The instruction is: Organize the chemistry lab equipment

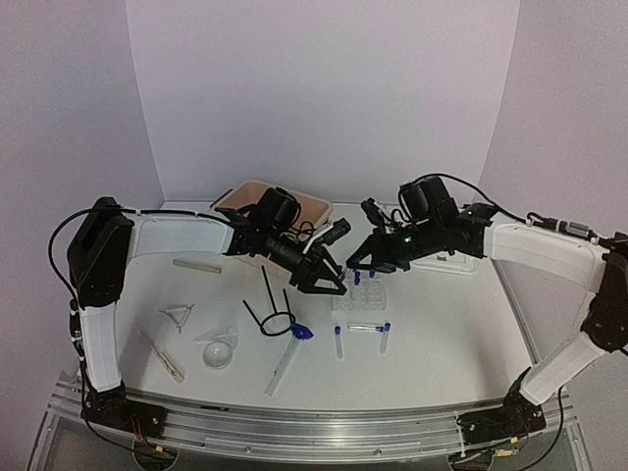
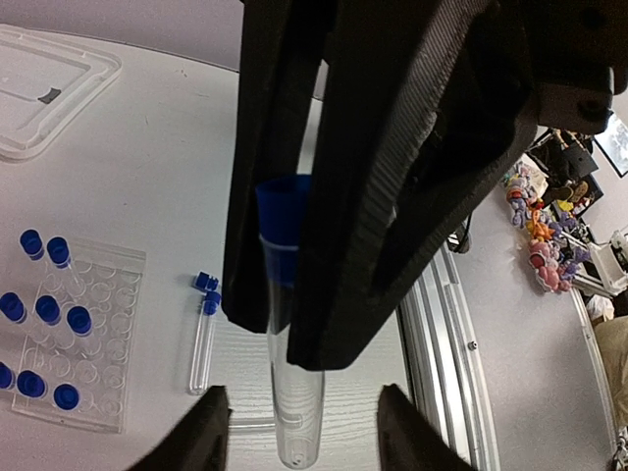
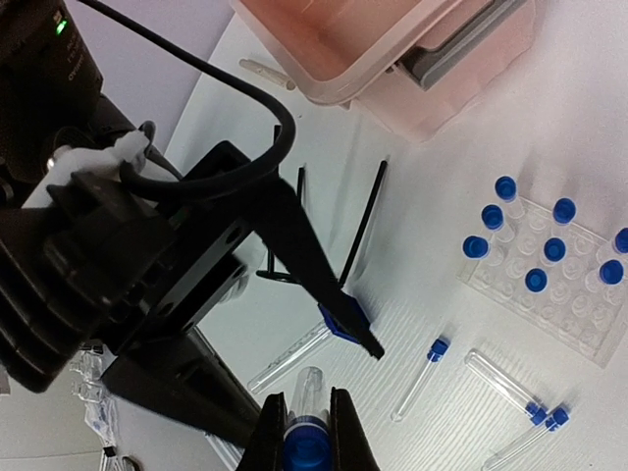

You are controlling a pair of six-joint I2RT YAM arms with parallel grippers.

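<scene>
**Handover over the rack: the right side has the tube**

My right end effector (image 3: 307, 424) is clenched on the blue cap of 1 clear tube (image 3: 310, 385), whose round bottom points out beyond my fingertips. My left end effector (image 2: 302, 432) is spread apart. Its 2 fingers stand on either side of the tube's lower end, with a gap on each side, so it grasps nothing. The tube hangs in the air, above and just behind the rack (image 1: 358, 299), where both arms meet.

8 capped tubes already stand in the rack. 3 loose tubes (image 1: 339, 341) lie on the desk (image 1: 442, 343) just in front of it.

I judge this to be the pass from left to right, with the racking step next. First my left side should back straight away from the rack, so its fingers do not knock the glass. Then my right wrist must turn the tube upright with the cap on top, line its bottom up over a free hole, and lower it gently. A grip on the cap alone may let the tube swing, so the move wants to be slow.
</scene>
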